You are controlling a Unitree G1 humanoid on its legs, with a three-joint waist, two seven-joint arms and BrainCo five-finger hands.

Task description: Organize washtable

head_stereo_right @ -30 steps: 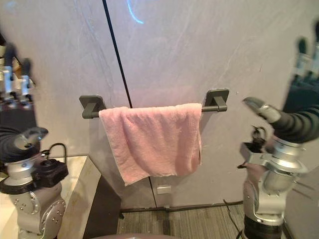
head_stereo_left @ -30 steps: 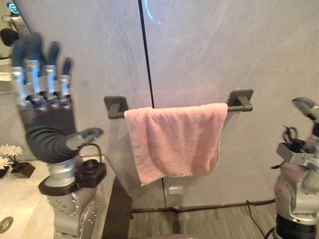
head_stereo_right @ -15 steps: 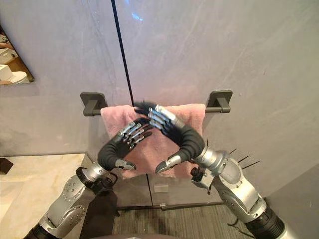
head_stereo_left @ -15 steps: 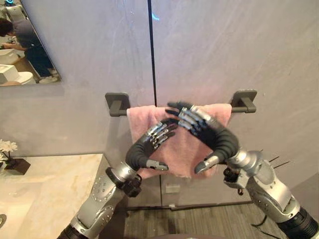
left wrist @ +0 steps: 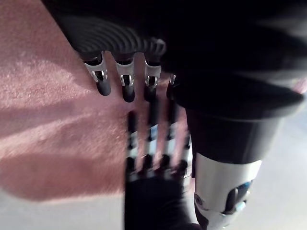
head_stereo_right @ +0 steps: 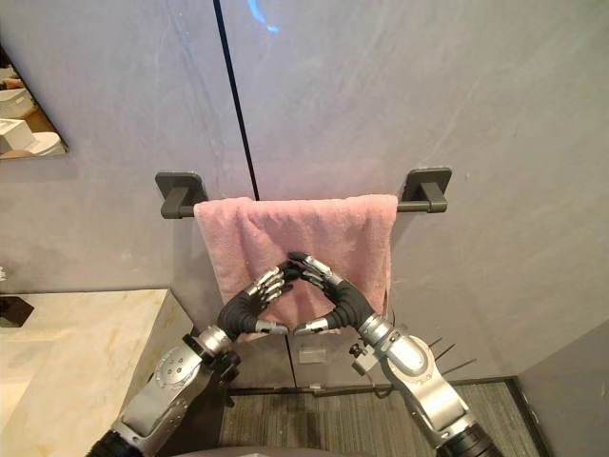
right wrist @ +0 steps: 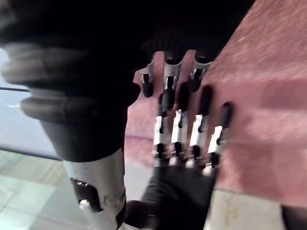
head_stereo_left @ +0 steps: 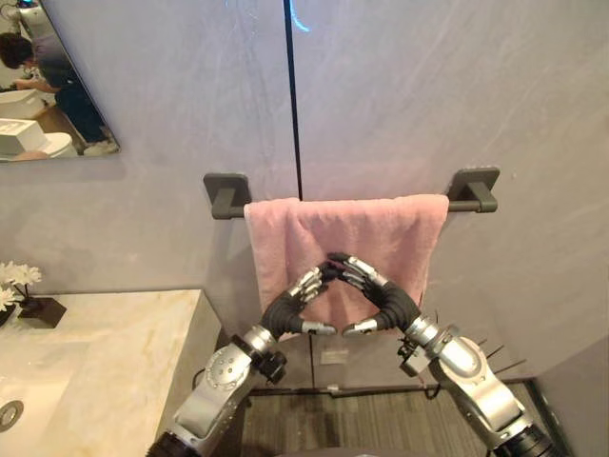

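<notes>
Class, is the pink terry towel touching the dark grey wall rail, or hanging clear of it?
Touching. The left eye view shows the pink terry towel draped over the dark grey wall rail, its fold lying along the bar between the brackets.

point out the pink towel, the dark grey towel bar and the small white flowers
pink terry towel (head_stereo_left: 381,233), left eye view, upper right of the hanging cloth
dark grey towel bar (head_stereo_left: 473,188), left eye view, its right wall bracket
small white flowers (head_stereo_left: 17,276), left eye view, the blossoms
</notes>
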